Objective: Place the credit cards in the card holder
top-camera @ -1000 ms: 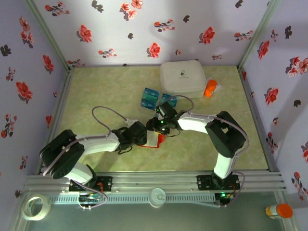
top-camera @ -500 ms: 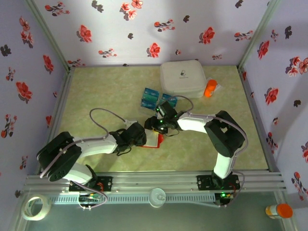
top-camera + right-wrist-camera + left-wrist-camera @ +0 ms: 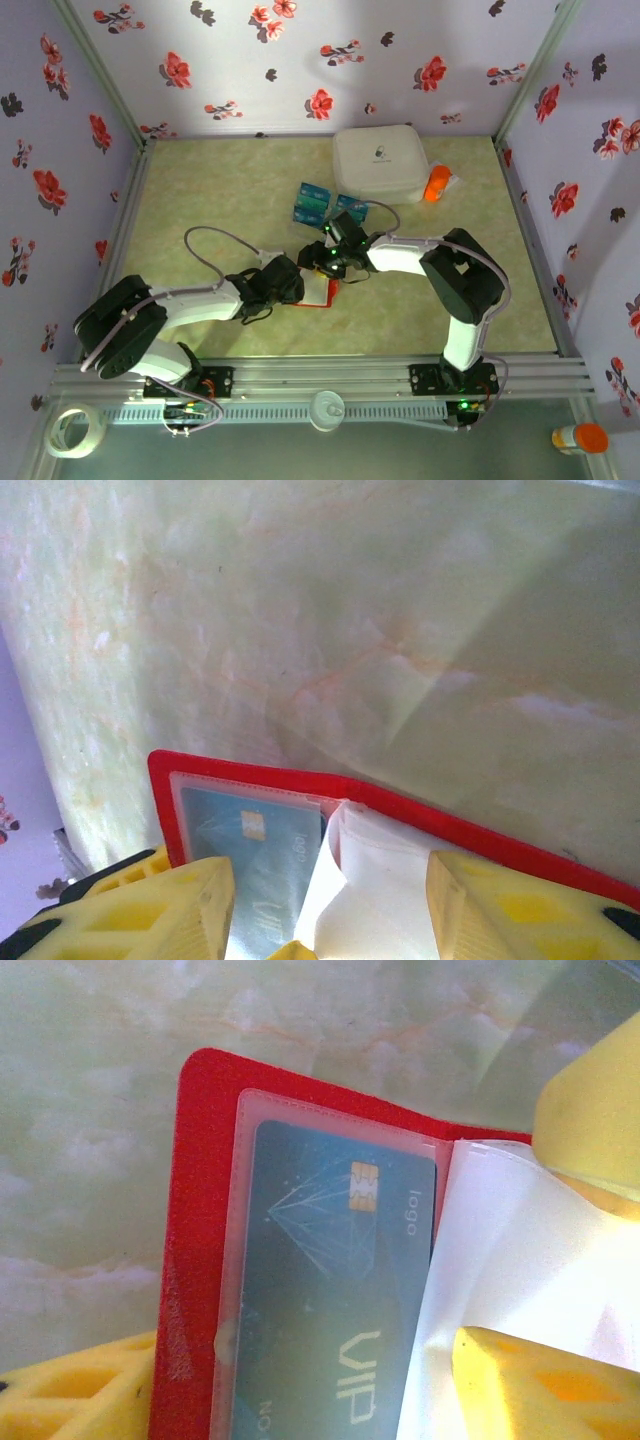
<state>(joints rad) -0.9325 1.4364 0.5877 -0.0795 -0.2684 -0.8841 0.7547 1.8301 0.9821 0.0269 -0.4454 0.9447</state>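
The card holder [image 3: 326,294] lies open on the table; its red cover [image 3: 200,1210] [image 3: 480,832] faces down. A blue card [image 3: 330,1290] [image 3: 250,852] marked "VIP" sits inside its left clear pocket. The white pocket leaves [image 3: 510,1250] [image 3: 400,890] stand up at the spine. My left gripper [image 3: 297,289] [image 3: 310,1405] is open, with one finger beside the wallet's left edge and the other finger on the leaves. My right gripper [image 3: 322,268] [image 3: 330,920] is open over the wallet from the far side, and the leaves stand loose between its fingers. Several loose credit cards [image 3: 311,203] [image 3: 351,208] lie further back.
A big white rounded case [image 3: 380,162] stands at the back right with an orange bottle [image 3: 437,183] next to it. The left arm's cable [image 3: 215,236] loops over the table left of the wallet. Flowered walls close in the sides and back.
Both grippers have stayed at the wallet. The right gripper has edged slightly left and the left arm has shifted a little. The jaws have kept the same spread.
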